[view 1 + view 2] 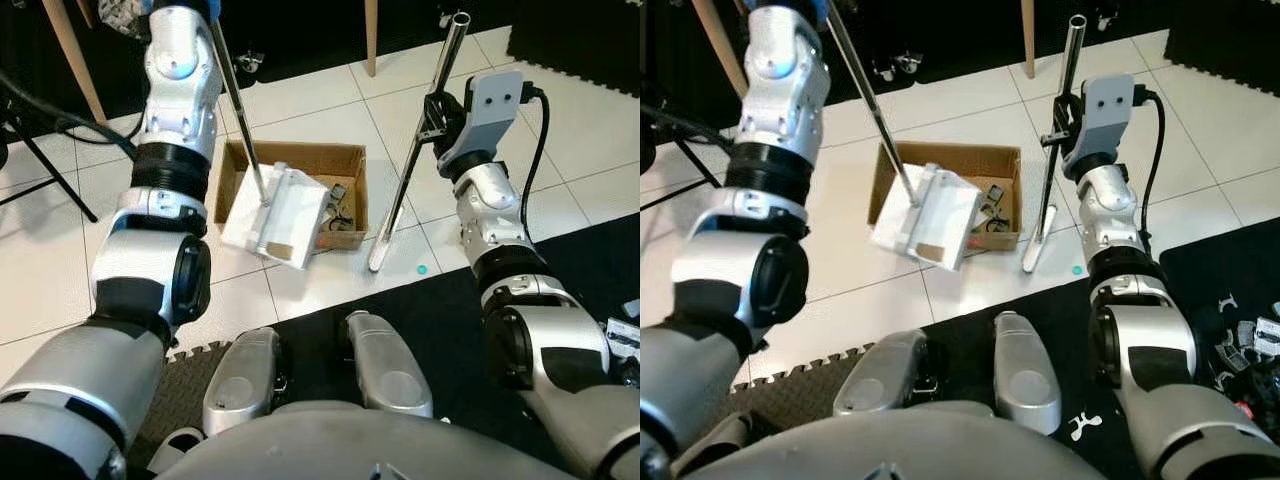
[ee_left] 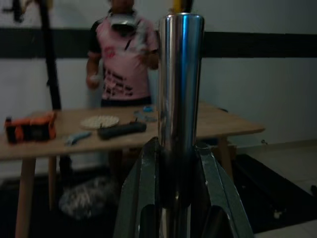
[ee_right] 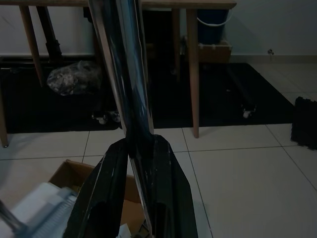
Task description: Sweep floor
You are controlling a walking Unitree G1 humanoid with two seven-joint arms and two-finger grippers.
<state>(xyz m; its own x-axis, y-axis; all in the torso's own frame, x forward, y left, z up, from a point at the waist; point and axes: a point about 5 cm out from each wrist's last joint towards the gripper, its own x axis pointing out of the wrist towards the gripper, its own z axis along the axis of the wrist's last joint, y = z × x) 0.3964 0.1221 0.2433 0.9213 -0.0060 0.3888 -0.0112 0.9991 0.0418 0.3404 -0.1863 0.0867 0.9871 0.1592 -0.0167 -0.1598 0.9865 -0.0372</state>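
The left end effector (image 2: 181,193) pinches the dustpan handle (image 1: 240,110), the white dustpan (image 1: 280,215) below it over the cardboard box (image 1: 340,165); the right end effector (image 3: 133,188) pinches the broom pole (image 1: 425,130), its foot on the floor (image 1: 330,115).

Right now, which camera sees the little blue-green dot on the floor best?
The left eye view shows the small teal speck best: it lies in the open on a white tile, just right of the broom's foot. The right eye view shows it too, close beside the right arm. In the wrist views I cannot make it out.
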